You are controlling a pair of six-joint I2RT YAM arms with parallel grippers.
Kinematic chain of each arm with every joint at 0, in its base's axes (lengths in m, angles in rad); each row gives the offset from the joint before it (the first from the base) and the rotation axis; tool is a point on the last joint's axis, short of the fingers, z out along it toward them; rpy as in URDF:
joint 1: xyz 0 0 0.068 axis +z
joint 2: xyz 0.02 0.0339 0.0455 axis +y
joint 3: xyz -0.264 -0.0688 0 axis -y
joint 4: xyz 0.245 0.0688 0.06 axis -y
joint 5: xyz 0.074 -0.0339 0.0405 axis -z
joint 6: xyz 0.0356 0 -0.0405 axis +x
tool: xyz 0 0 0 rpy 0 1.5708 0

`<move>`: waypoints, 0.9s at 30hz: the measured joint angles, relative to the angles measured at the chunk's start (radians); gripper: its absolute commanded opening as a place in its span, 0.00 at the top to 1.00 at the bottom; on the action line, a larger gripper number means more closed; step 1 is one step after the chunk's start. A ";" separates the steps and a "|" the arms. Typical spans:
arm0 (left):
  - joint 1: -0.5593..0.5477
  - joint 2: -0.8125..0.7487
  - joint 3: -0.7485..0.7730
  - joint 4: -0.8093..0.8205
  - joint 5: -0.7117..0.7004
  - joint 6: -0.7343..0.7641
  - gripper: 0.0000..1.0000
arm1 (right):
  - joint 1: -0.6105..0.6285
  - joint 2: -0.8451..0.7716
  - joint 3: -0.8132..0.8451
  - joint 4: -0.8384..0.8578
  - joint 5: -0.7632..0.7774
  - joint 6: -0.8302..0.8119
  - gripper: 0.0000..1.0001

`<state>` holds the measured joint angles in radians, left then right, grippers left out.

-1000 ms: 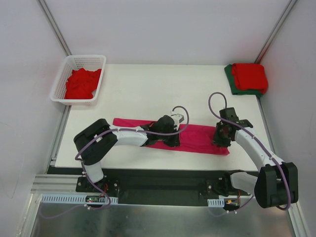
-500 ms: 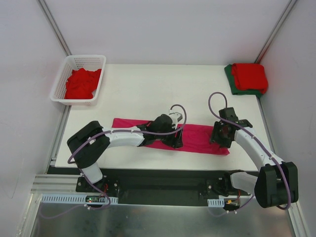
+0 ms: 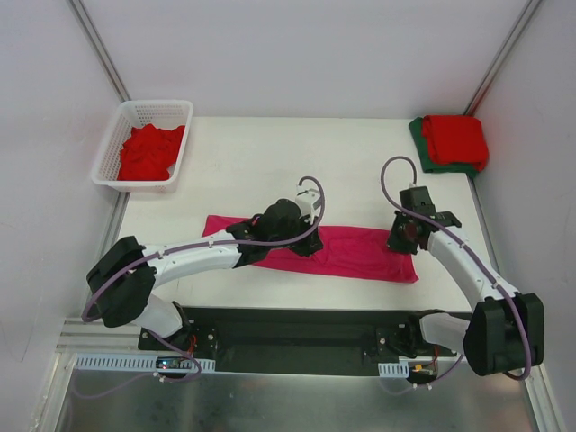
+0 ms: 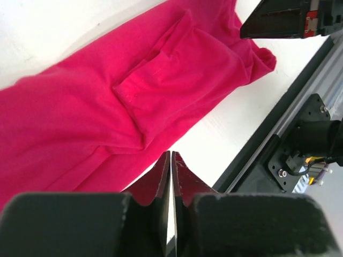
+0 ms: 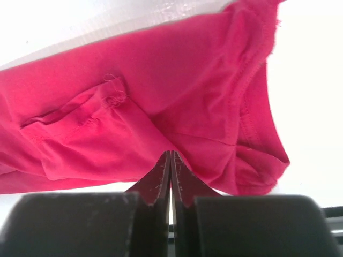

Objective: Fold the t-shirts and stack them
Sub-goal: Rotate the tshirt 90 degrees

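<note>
The pink shirt (image 3: 360, 254) lies as a long strip running left to right on the near half of the table (image 3: 234, 171). The left gripper (image 4: 170, 160) is shut, empty, above it mid-length. The right gripper (image 5: 170, 159) is shut, empty, above the right end.

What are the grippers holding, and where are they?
Nothing; both look shut and empty above the pink shirt: the left gripper around the middle, the right gripper at its right end.
</note>
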<state>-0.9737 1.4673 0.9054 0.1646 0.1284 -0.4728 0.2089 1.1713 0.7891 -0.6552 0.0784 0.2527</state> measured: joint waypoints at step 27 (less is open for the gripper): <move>0.269 -0.058 -0.169 -0.164 -0.139 0.064 1.00 | 0.224 0.296 0.000 0.235 -0.132 0.051 0.99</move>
<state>-0.7052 1.4097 0.7368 0.0010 -0.0109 -0.4091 0.4324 1.4670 0.7887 -0.4206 -0.0532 0.3042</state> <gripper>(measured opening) 0.003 0.019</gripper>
